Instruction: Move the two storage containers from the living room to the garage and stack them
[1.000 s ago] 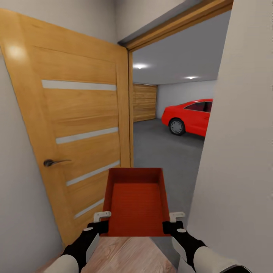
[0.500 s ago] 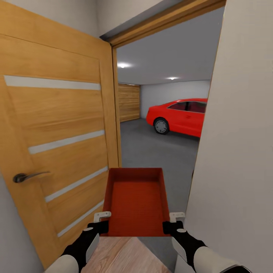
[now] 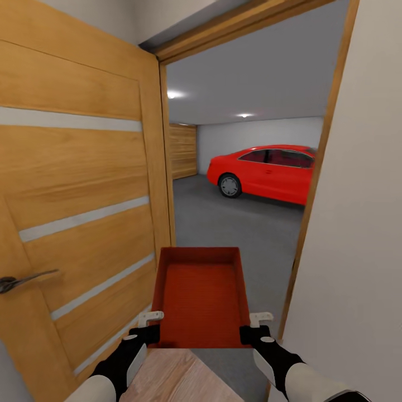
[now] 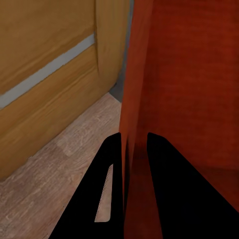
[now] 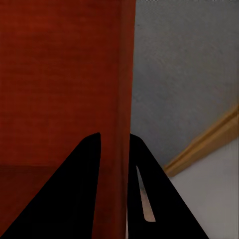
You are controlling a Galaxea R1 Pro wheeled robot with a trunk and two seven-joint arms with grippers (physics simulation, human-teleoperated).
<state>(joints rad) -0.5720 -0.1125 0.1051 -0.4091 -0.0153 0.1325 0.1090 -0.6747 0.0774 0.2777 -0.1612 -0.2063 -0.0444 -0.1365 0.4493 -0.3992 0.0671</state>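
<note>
A red-orange storage container (image 3: 201, 296) hangs level at a doorway, carried between both arms. The left claw (image 3: 149, 328) pinches its left wall and the right claw (image 3: 254, 328) pinches its right wall, each with one finger inside and one outside. Under the near end lies light wood-plank floor (image 3: 173, 374); beyond the threshold spreads the garage's dark grey concrete floor (image 3: 234, 223), where a red car (image 3: 262, 173) stands before a white wall. An open wooden door (image 3: 78, 212) stands to the left.

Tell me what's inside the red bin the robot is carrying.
The storage container looks empty: its ribbed floor and inner walls show bare in the head view. The left gripper and right gripper clamp its side walls; the strip along the near wall is hidden.
</note>
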